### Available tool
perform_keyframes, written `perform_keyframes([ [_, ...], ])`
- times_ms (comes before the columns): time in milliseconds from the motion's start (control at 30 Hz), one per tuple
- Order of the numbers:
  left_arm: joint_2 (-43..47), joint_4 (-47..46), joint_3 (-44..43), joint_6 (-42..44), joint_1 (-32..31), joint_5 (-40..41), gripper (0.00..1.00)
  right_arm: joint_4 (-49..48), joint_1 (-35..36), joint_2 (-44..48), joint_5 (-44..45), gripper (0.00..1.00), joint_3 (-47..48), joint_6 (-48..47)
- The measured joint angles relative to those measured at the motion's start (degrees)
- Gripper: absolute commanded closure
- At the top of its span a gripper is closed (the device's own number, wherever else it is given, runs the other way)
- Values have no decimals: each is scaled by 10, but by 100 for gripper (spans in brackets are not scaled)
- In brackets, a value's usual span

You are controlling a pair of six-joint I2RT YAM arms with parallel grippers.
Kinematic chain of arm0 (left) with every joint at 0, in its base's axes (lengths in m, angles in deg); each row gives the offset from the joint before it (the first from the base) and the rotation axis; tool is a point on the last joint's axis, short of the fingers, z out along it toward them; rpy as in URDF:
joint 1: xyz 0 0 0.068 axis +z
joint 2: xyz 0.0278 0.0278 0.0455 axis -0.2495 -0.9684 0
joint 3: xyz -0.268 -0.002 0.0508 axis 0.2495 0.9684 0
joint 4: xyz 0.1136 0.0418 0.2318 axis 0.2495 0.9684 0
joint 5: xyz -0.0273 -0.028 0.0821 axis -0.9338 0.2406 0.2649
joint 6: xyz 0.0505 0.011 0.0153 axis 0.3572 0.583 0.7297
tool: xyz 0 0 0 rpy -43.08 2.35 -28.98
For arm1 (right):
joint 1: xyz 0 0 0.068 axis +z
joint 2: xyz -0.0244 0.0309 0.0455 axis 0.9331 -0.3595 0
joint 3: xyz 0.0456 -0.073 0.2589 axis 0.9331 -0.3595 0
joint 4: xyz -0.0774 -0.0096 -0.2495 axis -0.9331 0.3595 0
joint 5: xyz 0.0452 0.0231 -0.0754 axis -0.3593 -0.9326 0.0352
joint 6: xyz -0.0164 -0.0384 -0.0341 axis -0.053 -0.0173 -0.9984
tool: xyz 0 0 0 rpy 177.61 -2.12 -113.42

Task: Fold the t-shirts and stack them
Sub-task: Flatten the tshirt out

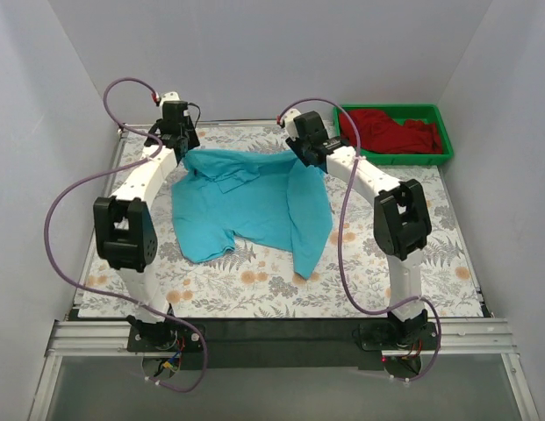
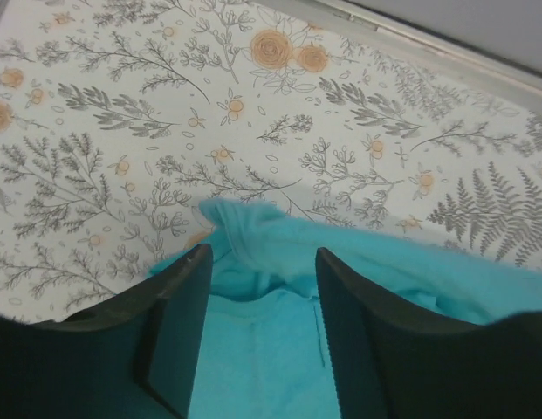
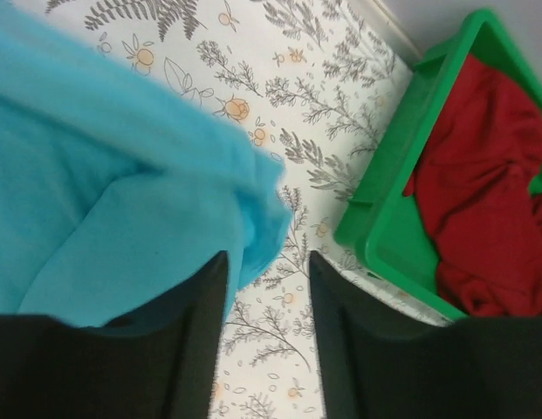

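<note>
The turquoise-blue t-shirt [image 1: 250,202] lies spread and rumpled on the floral table, one part folded over on its right side. My left gripper [image 1: 178,132] is open at the shirt's far left corner. In the left wrist view its jaws [image 2: 264,262] straddle a raised fold of turquoise cloth [image 2: 271,332]. My right gripper [image 1: 307,145] is open at the shirt's far right corner. In the right wrist view [image 3: 268,262] the cloth's edge [image 3: 96,192] hangs by the left finger, with bare table between the jaws. The dark red t-shirt [image 1: 390,130] lies crumpled in the tray.
The green plastic tray [image 1: 444,140] stands at the far right corner of the table, close to the right of my right gripper; it also shows in the right wrist view [image 3: 388,218]. White walls enclose the table on three sides. The floral mat [image 1: 254,285] shows in front of the shirt.
</note>
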Motion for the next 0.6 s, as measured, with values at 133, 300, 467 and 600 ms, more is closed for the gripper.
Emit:
perform_keyframes([
  [133, -61, -7, -23, -19, 15, -31, 16, 11, -4, -16, 4, 40, 5, 26],
  [300, 21, -20, 54, -40, 14, -42, 11, 7, -4, 97, -63, 39, -111, 103],
  [467, 221, -7, 242, -83, 13, -44, 21, -3, -3, 237, -160, 39, -284, 198],
  [600, 332, 2, 381, -128, 14, -49, 23, 2, -3, 290, -226, 40, -406, 255],
])
